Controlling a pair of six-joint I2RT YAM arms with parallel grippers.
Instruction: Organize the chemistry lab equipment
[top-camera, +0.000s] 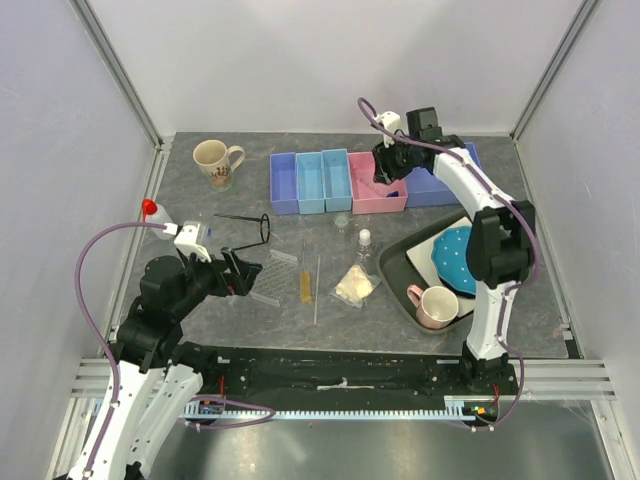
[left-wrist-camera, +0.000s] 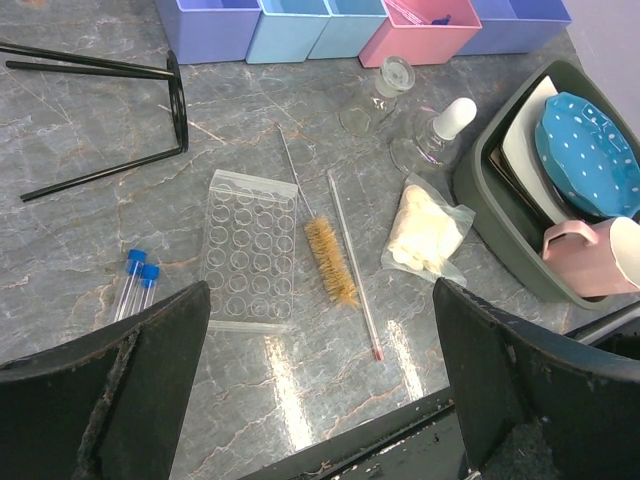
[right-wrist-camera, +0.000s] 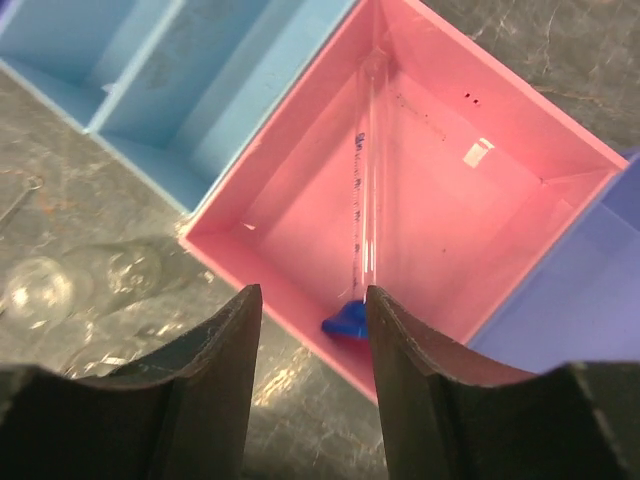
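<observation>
Right pincer (right-wrist-camera: 312, 296) — jaws parted, pinching nothing, poised nose-down over the pink bin (right-wrist-camera: 480, 235). Contents of that bin: one blue-capped tube (right-wrist-camera: 362, 180), propped aslant, its cap at the near wall just beside one finger (right-wrist-camera: 420, 380), its glass end up toward the far corner. Hazard, as judged: cap and finger sit so near each other that a lift made off the vertical could catch the cap and drag the tube toward the rim. Propped as it is, the tube may also slide flat and knock the plastic. Flanking bins: light blue (right-wrist-camera: 200, 90) on one side, purple (right-wrist-camera: 590, 300) on the other. Left pincer (left-wrist-camera: 320, 290) — jaws spread to the full, nothing between them, hanging high above the desk (left-wrist-camera: 90, 230). Below it: two blue-capped tubes (left-wrist-camera: 138, 280) lying side by side, just beside the clear rack (left-wrist-camera: 250, 250). Further out lie a bristle brush (left-wrist-camera: 330, 262), a thin rod (left-wrist-camera: 352, 270) and a whitish bag (left-wrist-camera: 425, 232). Hazard, as judged: the pair lie so close that a grab for one could take or roll both, or shove the rack. Pose: right arm (top-camera: 490, 250) rises from its base, elbow high, forearm reaching back to the bin row, wrist pitched down. Left arm (top-camera: 165, 290) is folded low near its base, wrist aimed forward and down.
</observation>
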